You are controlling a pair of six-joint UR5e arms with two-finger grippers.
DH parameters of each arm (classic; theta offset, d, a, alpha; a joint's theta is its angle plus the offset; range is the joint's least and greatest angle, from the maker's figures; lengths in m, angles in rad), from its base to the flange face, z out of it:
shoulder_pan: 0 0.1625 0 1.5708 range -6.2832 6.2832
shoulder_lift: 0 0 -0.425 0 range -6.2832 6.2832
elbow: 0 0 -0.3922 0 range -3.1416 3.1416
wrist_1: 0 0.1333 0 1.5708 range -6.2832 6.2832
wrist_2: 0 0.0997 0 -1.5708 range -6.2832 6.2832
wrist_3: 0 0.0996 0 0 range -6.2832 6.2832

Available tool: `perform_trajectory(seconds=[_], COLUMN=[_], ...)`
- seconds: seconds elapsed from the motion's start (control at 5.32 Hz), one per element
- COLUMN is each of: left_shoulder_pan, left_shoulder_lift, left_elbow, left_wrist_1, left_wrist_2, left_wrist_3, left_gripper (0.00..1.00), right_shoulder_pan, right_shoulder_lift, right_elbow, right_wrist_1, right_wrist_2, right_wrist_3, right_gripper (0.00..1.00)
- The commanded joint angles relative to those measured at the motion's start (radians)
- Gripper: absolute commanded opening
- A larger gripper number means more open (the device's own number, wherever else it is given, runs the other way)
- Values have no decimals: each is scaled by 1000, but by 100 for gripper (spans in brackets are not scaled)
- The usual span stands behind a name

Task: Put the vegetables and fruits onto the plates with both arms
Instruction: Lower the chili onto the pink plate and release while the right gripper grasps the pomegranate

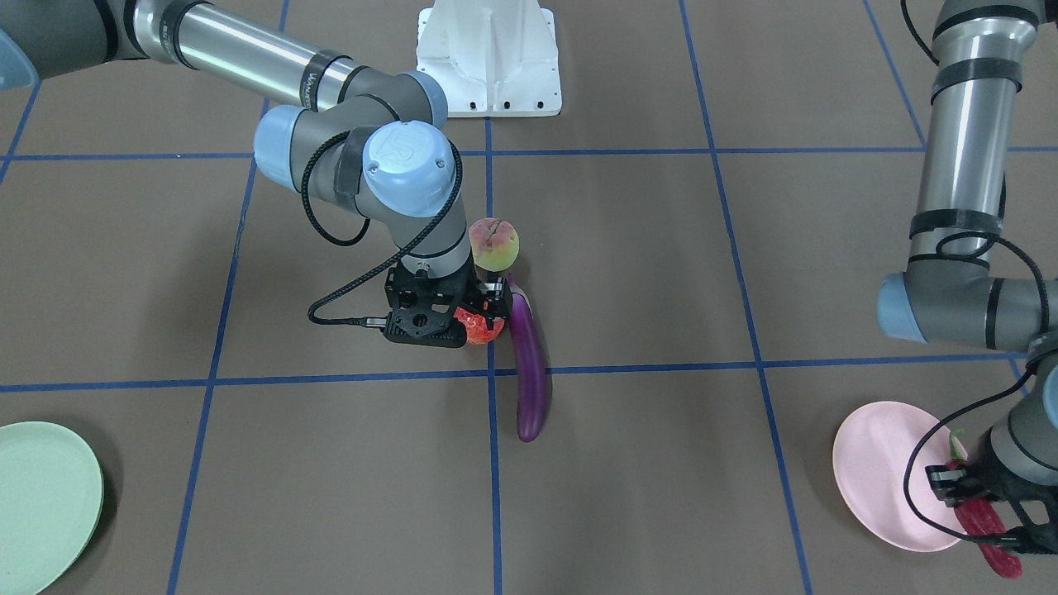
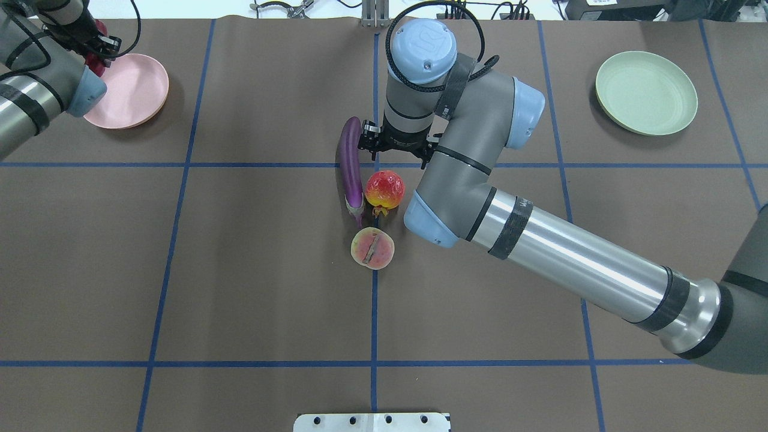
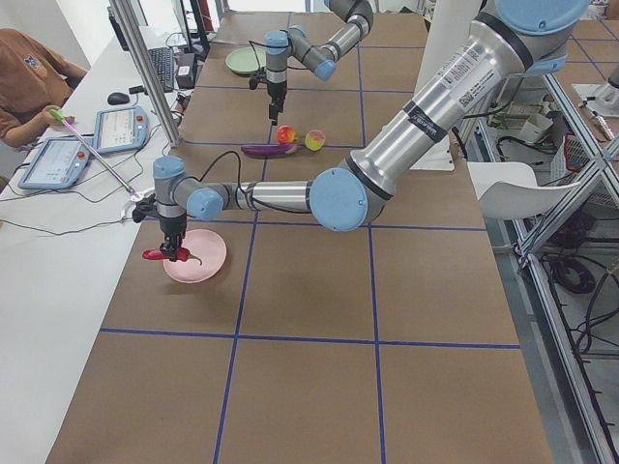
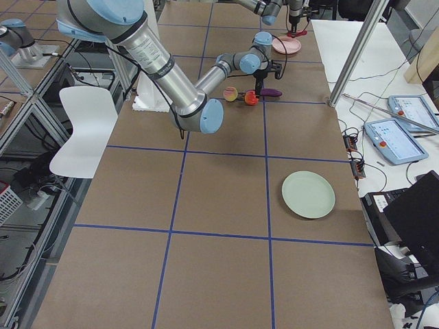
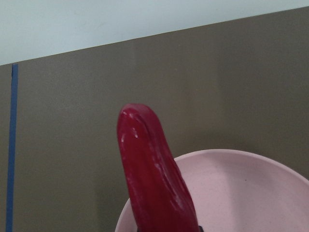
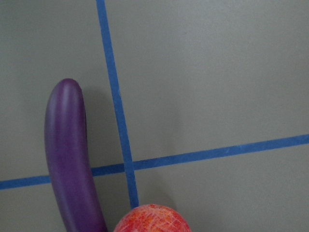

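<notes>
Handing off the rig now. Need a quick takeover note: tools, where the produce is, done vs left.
Left tool: shut on the red chili, at the pink plate's outer edge, not released.
Right tool: over the strawberry-like fruit at table centre; open.
Eggplant and peach lie on the table beside that fruit. Mint plate holds nothing.
Done: nothing set down on a plate yet.
Left: drop the chili, then plate the fruit, peach and eggplant.
</notes>
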Motion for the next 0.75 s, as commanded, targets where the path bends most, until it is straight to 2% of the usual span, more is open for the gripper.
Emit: perform_trajectory(seconds=[0.0,0.38,0.56], left_shoulder_pan=[1,-2,-2], left_shoulder_lift=[-1,-1,-1], left_elbow=[3,1,1], left_wrist_1=[0,-11,-15], left_wrist_2=[7,5,5], left_wrist_3=[1,-1,-4], left_gripper=[34,100,100], right_shoulder_pan=[-21,-41,-49], right_shoulder_lift=[0,0,-1], right_elbow=[-16,-42,-47], right_wrist_1=[11,54,54], right_wrist_2=[-14,-24,-25], right_wrist_3=[0,-2,-2], right_gripper=[99,99,99])
